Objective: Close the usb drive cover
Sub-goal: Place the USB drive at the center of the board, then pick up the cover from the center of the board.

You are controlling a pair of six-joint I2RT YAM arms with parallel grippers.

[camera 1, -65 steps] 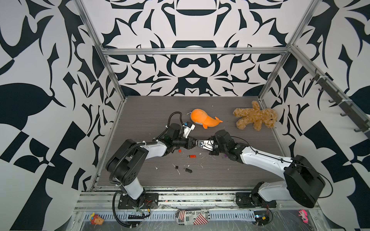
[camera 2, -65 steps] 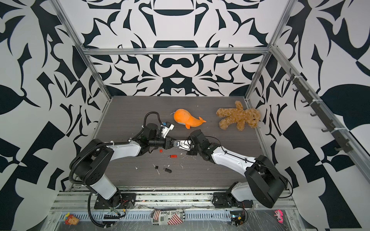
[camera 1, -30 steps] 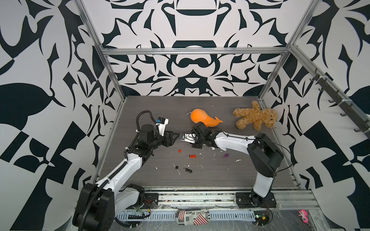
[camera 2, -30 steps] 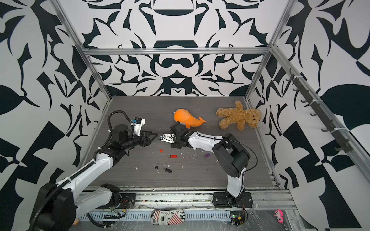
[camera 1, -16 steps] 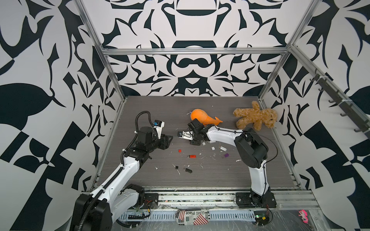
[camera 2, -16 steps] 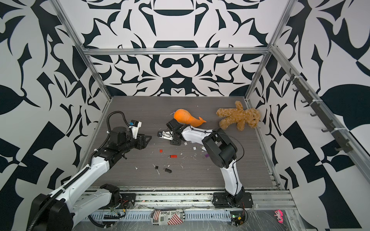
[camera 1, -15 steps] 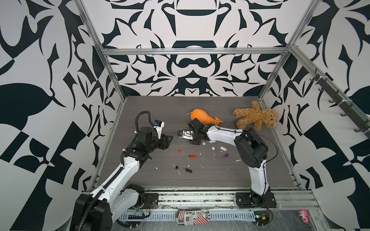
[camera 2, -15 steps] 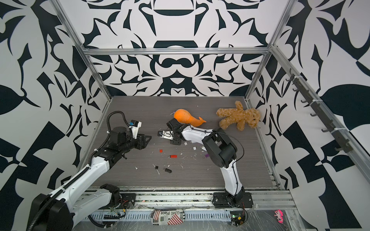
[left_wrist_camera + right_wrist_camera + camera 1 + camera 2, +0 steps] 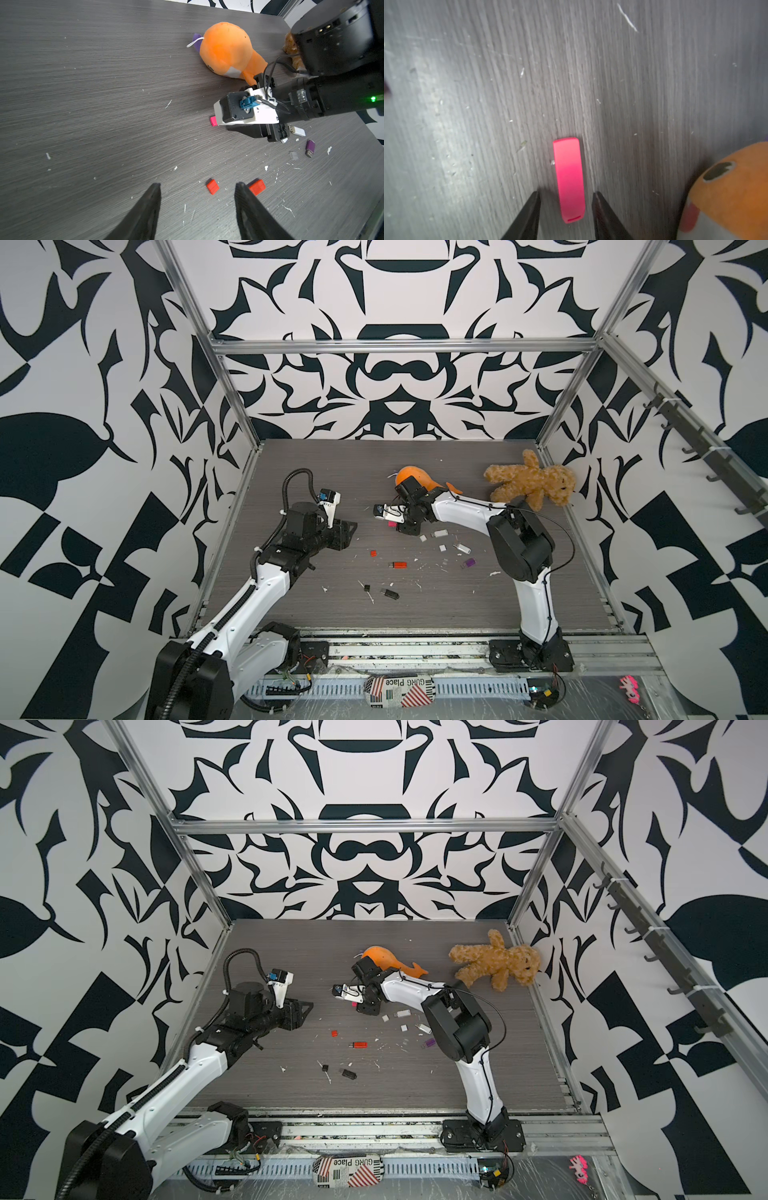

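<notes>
A pink usb drive (image 9: 569,178) lies flat on the dark table as one smooth bar, with no metal plug showing. My right gripper (image 9: 565,193) stands open around its near end, and neither finger touches it. In both top views the drive (image 9: 391,524) (image 9: 354,1004) peeks out beside that gripper (image 9: 407,526), just in front of the orange whale. The left wrist view shows only its pink tip (image 9: 213,121) under the right wrist camera. My left gripper (image 9: 197,185) (image 9: 347,531) is open and empty, well to the left.
An orange plush whale (image 9: 226,49) lies right behind the right gripper. A teddy bear (image 9: 528,483) sits at the back right. A red cap (image 9: 212,186), a red drive (image 9: 257,187), a purple drive (image 9: 310,148), a white drive (image 9: 298,131) and a black drive (image 9: 390,593) are scattered mid-table.
My right gripper was shut on the pink drive and has now opened, leaving it on the table. Before that the left arm drew back to the left, away from the right gripper.
</notes>
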